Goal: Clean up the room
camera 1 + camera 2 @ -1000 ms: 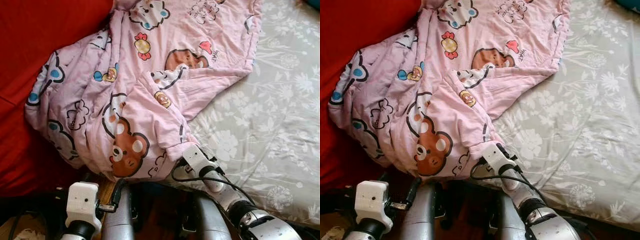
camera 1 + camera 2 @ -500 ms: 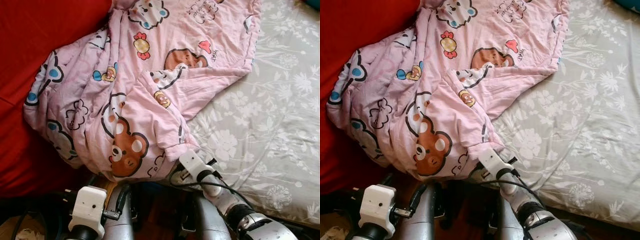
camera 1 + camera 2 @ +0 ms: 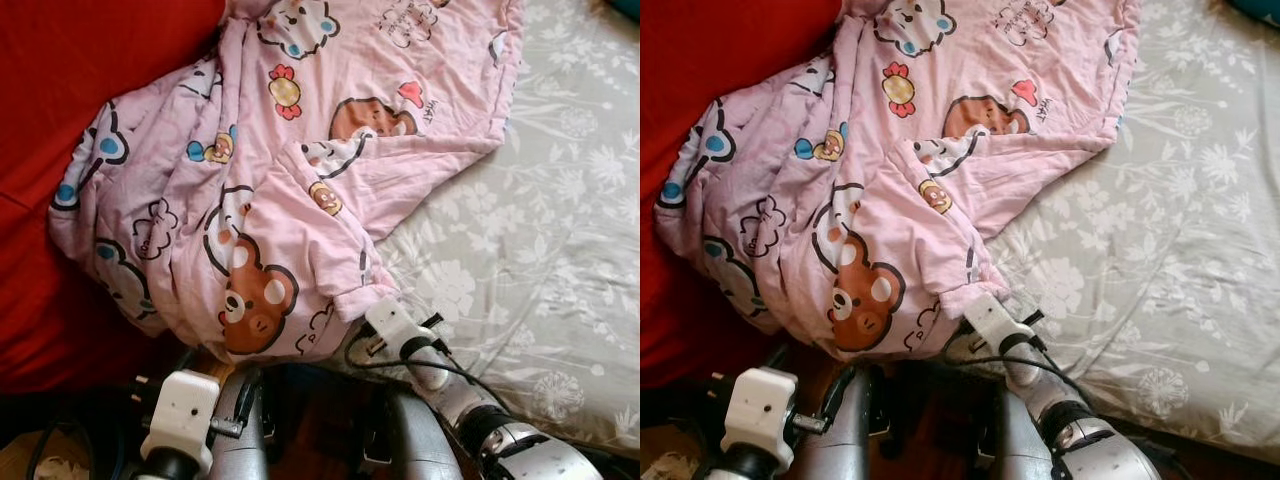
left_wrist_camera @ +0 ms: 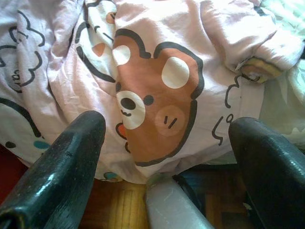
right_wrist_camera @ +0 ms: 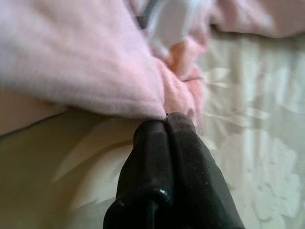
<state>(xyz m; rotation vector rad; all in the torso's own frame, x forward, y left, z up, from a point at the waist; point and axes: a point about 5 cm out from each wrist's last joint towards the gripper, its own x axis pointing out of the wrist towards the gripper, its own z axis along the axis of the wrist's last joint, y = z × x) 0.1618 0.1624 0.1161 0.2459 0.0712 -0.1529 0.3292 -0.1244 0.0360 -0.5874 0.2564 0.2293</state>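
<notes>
on bed sheet (image 3: 560,230): pink blanket (image 3: 300,170), right end effector (image 5: 167,125) pinching hem.

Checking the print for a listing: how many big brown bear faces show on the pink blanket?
2. One bear face lies near the pink blanket's lower edge, by the left gripper; the other is farther up, partly folded under. Folds may hide more.

Silver arms w/ white wrist blocks, blk cable, blk fingers (image 4: 62,176).

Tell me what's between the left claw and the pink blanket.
Nothing: the open left claw faces the pink blanket across bare air, with wooden floor below, in the left wrist view.
</notes>
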